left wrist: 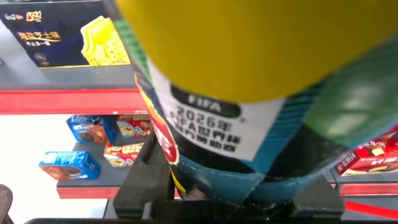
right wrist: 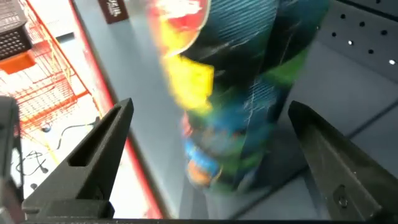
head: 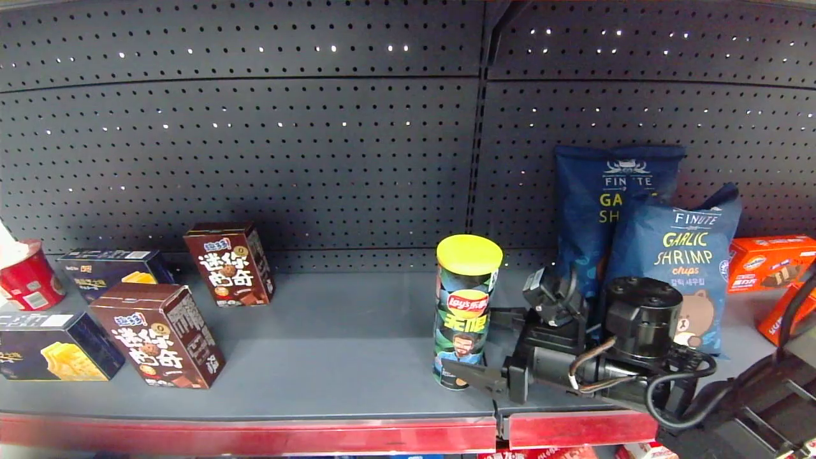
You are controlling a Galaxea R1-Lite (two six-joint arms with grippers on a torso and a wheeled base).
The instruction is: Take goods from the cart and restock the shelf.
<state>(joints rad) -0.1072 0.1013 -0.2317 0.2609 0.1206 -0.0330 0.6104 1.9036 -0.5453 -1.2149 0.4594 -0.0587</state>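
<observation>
Fingers (right wrist: 102, 143) of the right gripper (head: 481, 344) stand wide open on either side of the chips can (head: 466, 306) — a gap shows on both sides, nothing clamped. The can stands upright on the shelf (head: 331, 357), lower centre of the head view, just left of two blue shrimp-chip bags (head: 682, 255). The left gripper (left wrist: 230, 196) has its fingers pressed against a second can (left wrist: 249, 74) — its yellow lid is in the upper frame.

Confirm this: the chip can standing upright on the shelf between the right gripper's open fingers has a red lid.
Wrong on the colour: the lid is yellow, as the head view shows. The chip can does stand upright on the shelf between the right gripper's open fingers.
</observation>
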